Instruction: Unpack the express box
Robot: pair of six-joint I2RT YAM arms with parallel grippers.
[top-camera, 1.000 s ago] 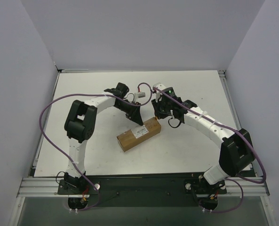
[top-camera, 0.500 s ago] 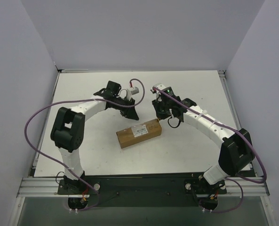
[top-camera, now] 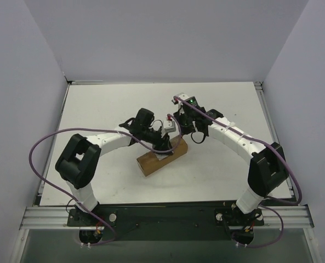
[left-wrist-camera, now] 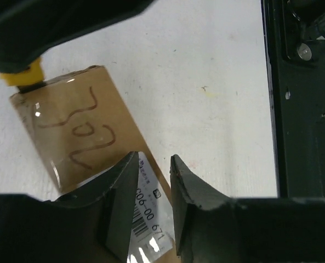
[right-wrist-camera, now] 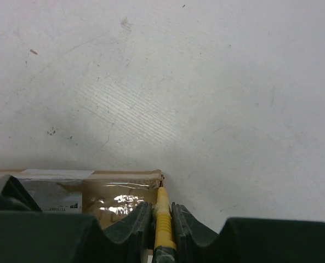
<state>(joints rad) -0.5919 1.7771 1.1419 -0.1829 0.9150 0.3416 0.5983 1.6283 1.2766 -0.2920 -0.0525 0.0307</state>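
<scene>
**Knife tip set at the box corner, seal not yet cut**

The flat white table (top-camera: 96, 109) carries the small, long brown cardboard express box (top-camera: 149, 162). It lies slanted near the middle, between the two arms, and it is closed under clear shiny tape (right-wrist-camera: 118, 200). The left gripper (left-wrist-camera: 154, 160) hangs low over the top face of the box, its jaws a little apart with nothing between them. Whether its fingers press on the cardboard I cannot tell. The right gripper (right-wrist-camera: 161, 207) is closed on a slim yellow knife (right-wrist-camera: 162, 227), whose tip touches a corner at the right end of the box. Under the left gripper shows the white printed label (left-wrist-camera: 147, 216).

In my judgement the step in hand is cutting the seal. The next move calls for a shallow pull of the blade along the tape, with the left gripper holding the box down, because a light carton may slide
</scene>
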